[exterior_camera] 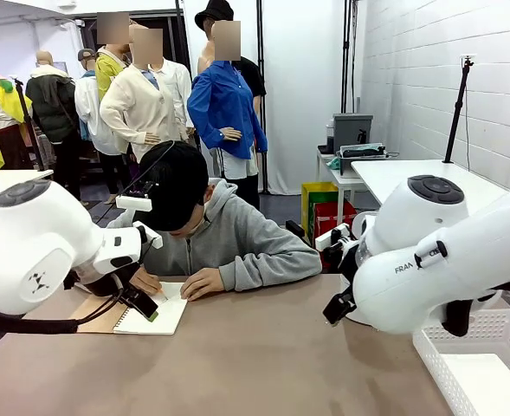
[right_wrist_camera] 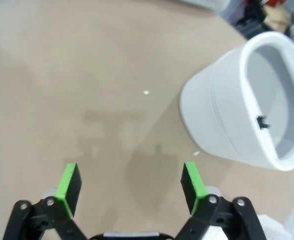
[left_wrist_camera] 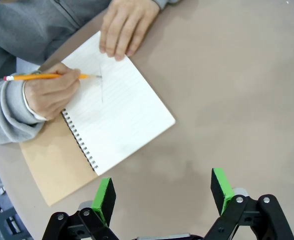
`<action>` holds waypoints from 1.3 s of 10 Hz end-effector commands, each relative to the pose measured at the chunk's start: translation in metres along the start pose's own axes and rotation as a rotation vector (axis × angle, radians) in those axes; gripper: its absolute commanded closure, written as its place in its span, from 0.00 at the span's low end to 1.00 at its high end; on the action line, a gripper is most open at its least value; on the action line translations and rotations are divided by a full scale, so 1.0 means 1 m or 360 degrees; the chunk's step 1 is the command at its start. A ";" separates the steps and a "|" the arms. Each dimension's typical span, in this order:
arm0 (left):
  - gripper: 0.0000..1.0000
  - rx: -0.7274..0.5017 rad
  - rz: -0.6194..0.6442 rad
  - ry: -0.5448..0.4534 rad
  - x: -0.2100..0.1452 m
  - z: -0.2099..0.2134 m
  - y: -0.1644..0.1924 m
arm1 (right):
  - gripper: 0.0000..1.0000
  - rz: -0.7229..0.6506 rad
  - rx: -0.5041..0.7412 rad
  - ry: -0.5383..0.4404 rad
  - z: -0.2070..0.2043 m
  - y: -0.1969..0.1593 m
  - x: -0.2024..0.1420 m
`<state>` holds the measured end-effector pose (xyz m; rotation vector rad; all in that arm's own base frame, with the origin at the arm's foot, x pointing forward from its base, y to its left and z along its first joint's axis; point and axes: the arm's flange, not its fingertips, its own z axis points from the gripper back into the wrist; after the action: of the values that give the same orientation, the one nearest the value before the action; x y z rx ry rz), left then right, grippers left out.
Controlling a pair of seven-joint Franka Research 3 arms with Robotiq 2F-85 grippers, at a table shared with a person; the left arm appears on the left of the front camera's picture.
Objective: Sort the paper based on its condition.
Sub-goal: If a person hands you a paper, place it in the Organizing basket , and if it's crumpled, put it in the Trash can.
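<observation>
**Left gripper hovered by the page the person was writing on**
The paper (left_wrist_camera: pixel 124 117), a lined sheet bound in the spiral notebook (left_wrist_camera: pixel 52 167), lay just ahead of the left gripper (left_wrist_camera: pixel 162 192), its long axis slanting across the reach, under the person's hands (left_wrist_camera: pixel 52 92) and pencil (left_wrist_camera: pixel 47 77). That nearer gripper gaped empty. The right gripper (right_wrist_camera: pixel 129 182), well apart, hung open over bare table (right_wrist_camera: pixel 87 75).
</observation>
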<state>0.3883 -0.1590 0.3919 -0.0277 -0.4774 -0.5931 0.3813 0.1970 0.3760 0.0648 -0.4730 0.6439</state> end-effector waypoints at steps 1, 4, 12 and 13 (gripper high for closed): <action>0.00 -0.0114 0.0042 0.0023 0.009 0.033 -0.009 | 0.00 -0.0031 0.0131 0.0062 0.017 0.008 0.016; 0.00 -0.0272 -0.0033 -0.0062 0.016 0.085 -0.012 | 0.00 0.0037 0.0366 0.0089 0.054 0.028 0.056; 0.00 -0.0306 -0.0191 -0.0208 0.040 0.239 0.023 | 0.00 0.0106 0.0459 -0.0103 0.171 0.004 0.144; 0.00 -0.0276 -0.0177 -0.0236 0.043 0.251 0.030 | 0.00 0.0103 0.0463 -0.0131 0.183 -0.001 0.149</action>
<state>0.3238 -0.1236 0.6338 -0.2323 -0.5660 -0.7376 0.4083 0.2486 0.6022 0.3100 -0.4641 0.7453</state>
